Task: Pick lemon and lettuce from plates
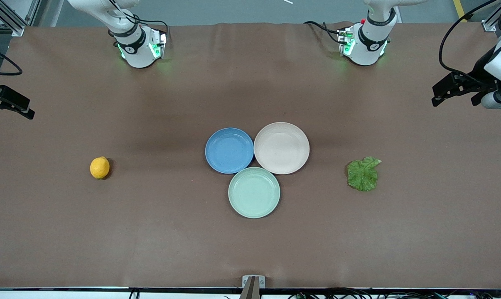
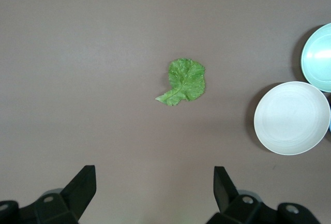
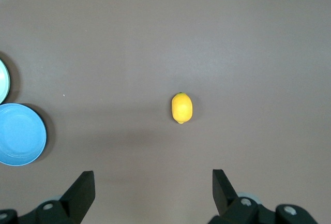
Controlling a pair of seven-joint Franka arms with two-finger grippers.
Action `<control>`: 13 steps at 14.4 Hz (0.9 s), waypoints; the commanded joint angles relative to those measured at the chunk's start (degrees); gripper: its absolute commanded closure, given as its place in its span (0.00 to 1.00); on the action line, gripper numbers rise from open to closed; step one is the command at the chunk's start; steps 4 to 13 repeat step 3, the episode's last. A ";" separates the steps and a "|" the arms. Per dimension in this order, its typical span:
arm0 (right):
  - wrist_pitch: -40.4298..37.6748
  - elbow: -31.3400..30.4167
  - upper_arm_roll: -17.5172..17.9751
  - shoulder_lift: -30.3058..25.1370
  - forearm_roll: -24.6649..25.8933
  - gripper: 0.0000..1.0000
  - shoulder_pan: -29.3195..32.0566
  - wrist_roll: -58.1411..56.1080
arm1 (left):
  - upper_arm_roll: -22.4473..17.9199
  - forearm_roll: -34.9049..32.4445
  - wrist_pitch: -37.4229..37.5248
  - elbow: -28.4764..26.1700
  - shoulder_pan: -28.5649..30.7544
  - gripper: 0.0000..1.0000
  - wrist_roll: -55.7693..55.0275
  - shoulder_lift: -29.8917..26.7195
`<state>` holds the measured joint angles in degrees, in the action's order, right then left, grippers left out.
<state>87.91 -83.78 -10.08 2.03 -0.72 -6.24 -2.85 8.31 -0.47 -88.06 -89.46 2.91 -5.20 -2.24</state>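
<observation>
The lemon (image 1: 99,167) lies on the bare table toward the right arm's end, on no plate; it also shows in the right wrist view (image 3: 181,108). The lettuce (image 1: 362,174) lies flat on the table toward the left arm's end, on no plate; it also shows in the left wrist view (image 2: 183,81). The blue plate (image 1: 229,150) and the beige-pink plate (image 1: 281,148) stand empty, side by side at mid-table. My left gripper (image 2: 153,172) is open and empty, high over the table near the lettuce. My right gripper (image 3: 153,175) is open and empty, high over the table near the lemon.
An empty mint green plate (image 1: 254,192) touches both plates and lies nearer the front camera. The two arm bases (image 1: 140,45) stand along the table's edge farthest from the camera. Brown table surface surrounds the lemon and the lettuce.
</observation>
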 commanded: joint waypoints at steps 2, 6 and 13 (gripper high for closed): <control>-0.02 0.64 0.24 0.16 0.19 0.00 0.09 0.13 | -0.05 0.64 1.23 0.78 0.25 0.00 1.07 -0.48; -0.02 0.64 0.24 0.16 0.19 0.00 0.09 0.13 | -0.05 0.64 1.23 0.78 0.16 0.00 1.07 -0.48; -0.02 0.64 0.24 0.16 0.19 0.00 0.09 0.13 | -0.05 0.64 1.23 0.78 0.16 0.00 1.07 -0.48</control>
